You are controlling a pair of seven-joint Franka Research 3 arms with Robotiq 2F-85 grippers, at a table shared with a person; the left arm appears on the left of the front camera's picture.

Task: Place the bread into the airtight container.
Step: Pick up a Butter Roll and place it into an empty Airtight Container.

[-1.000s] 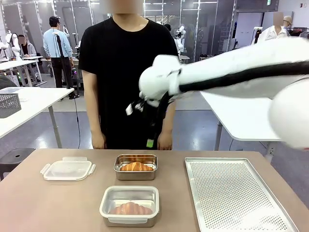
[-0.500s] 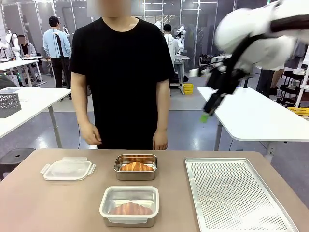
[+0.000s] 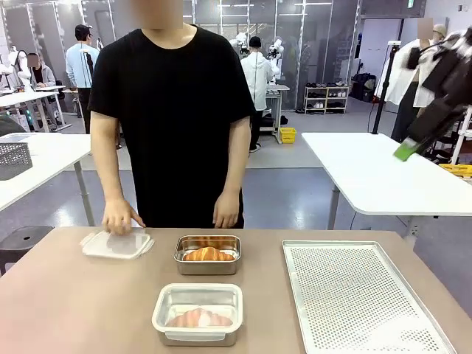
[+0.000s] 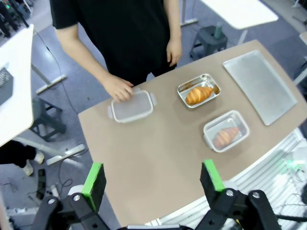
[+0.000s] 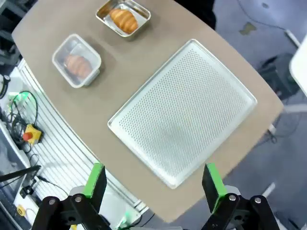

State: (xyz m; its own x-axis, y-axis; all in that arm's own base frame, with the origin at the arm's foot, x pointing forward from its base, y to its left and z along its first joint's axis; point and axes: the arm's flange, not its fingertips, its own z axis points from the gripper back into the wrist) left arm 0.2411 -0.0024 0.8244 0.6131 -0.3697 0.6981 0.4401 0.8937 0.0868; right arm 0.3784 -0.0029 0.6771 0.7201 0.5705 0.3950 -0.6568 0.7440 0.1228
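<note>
A bread [image 3: 198, 318] lies inside the clear airtight container [image 3: 234, 304] near the table's front edge, and the container is closed with a clear lid. Another bread [image 3: 208, 254] lies in a small steel pan [image 3: 181, 264] behind it. Another clear lid [image 3: 118, 245] is at the far left, with the person's hand [image 3: 119, 218] resting on it. My right gripper [image 3: 413, 144] hangs open, high at the far right, well off the table. High above the table my left gripper [image 4: 152, 179] is open and holds nothing; below it are the lid [image 4: 132, 106], the pan [image 4: 213, 83] and the container [image 4: 242, 125].
A large perforated metal tray [image 3: 361, 295] covers the right half of the table; from above it spreads under my right gripper [image 5: 153, 179], with the container [image 5: 60, 48] and pan [image 5: 140, 13] beyond it. The person stands at the far edge. White tables stand behind.
My right arm has swung from in front of the person up to the far right. The person stepped left, laid a hand on the lid and shifted it toward the far edge.
</note>
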